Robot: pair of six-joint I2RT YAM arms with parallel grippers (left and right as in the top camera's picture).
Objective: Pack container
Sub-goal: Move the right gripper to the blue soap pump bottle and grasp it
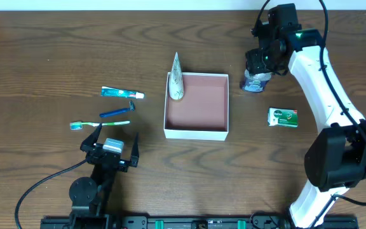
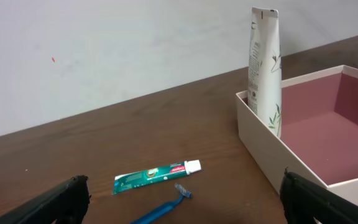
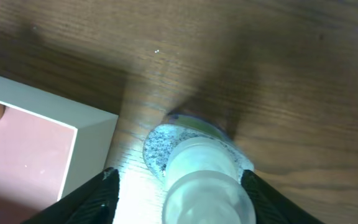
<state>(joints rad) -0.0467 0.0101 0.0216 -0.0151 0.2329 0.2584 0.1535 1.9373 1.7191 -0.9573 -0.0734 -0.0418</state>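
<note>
The container (image 1: pixel 196 132) is a square white box with a pink inside at the table's middle; it also shows in the left wrist view (image 2: pixel 260 140) and the right wrist view (image 3: pixel 92 143). A white tube (image 1: pixel 176 79) stands upright in its far left corner (image 2: pixel 266 68). My right gripper (image 1: pixel 259 70) is open around a small speckled bottle with a clear cap (image 3: pixel 197 168) (image 1: pixel 255 83), which stands on the table right of the container. My left gripper (image 1: pixel 110 149) is open and empty, near the front left.
A green toothpaste tube (image 1: pixel 122 93), a blue razor (image 1: pixel 117 112) and a toothbrush (image 1: pixel 99 124) lie left of the container. A green soap box (image 1: pixel 283 117) lies to its right. The toothpaste (image 2: pixel 157 175) and razor (image 2: pixel 166 208) lie ahead of my left gripper (image 2: pixel 183 186).
</note>
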